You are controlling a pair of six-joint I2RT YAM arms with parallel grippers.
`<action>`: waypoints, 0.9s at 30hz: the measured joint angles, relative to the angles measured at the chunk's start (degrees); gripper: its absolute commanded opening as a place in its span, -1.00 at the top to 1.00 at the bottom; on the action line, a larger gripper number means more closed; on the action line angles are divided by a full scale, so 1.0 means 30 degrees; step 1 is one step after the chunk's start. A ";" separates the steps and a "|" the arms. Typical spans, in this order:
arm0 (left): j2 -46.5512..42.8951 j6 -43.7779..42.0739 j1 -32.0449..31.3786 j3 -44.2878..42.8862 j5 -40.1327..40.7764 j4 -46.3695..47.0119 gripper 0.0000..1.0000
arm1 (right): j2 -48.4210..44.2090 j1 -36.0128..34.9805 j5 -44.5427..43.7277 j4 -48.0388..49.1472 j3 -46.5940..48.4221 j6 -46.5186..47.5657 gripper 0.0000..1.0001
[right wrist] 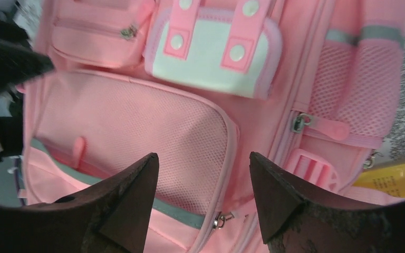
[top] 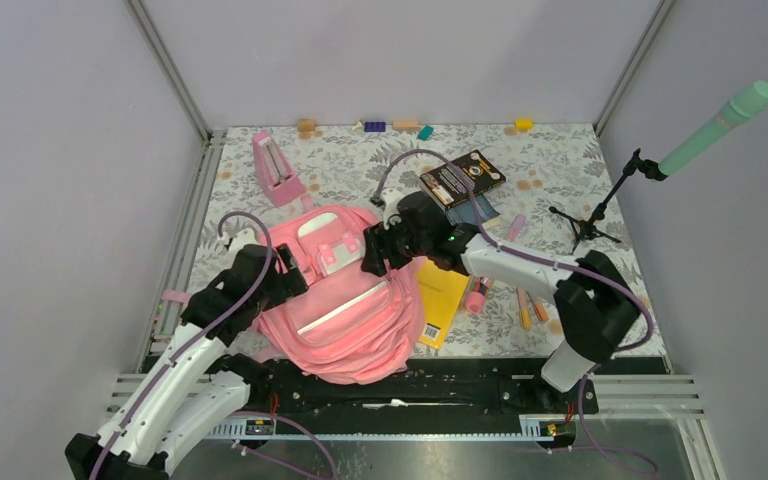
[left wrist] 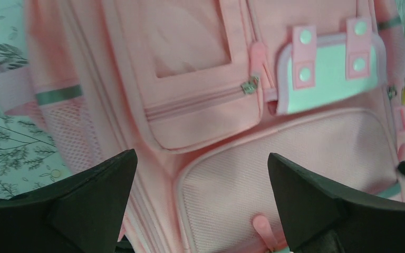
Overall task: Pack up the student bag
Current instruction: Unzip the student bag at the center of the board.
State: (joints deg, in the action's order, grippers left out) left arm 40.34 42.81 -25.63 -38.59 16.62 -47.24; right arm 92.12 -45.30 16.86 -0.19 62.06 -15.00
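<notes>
1. Bag (top: 345,320) lies flat between the arms, long axis running far-to-near.
2. Left gripper (left wrist: 201,158): jaws wide apart, empty, just above the front pockets.
3. Right gripper (right wrist: 204,158): jaws apart too (bit narrower), equally close, opposite side.

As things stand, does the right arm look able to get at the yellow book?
Probably yes: the yellow book lies partly under the student bag's right edge, directly below the right arm.
</notes>
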 measured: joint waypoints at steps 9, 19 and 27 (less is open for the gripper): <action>0.0015 -0.0124 0.3264 0.0306 0.1311 0.0794 -0.97 | 0.2470 -0.1355 -0.1894 -0.1610 0.0903 0.0430 -0.04; 0.1858 0.0051 0.5297 0.2251 0.1326 0.3526 -0.58 | 0.2484 -0.1494 -0.2215 -0.1625 0.0838 -0.0291 0.45; 0.2361 0.0036 0.5442 0.2987 0.1209 0.4823 0.72 | 0.2120 -0.1479 -0.2368 -0.0583 -0.0277 -0.1661 1.00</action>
State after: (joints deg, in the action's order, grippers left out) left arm 47.42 42.92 -9.30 -29.63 20.25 -32.77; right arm 98.48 -49.74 9.76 -1.93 61.23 -19.99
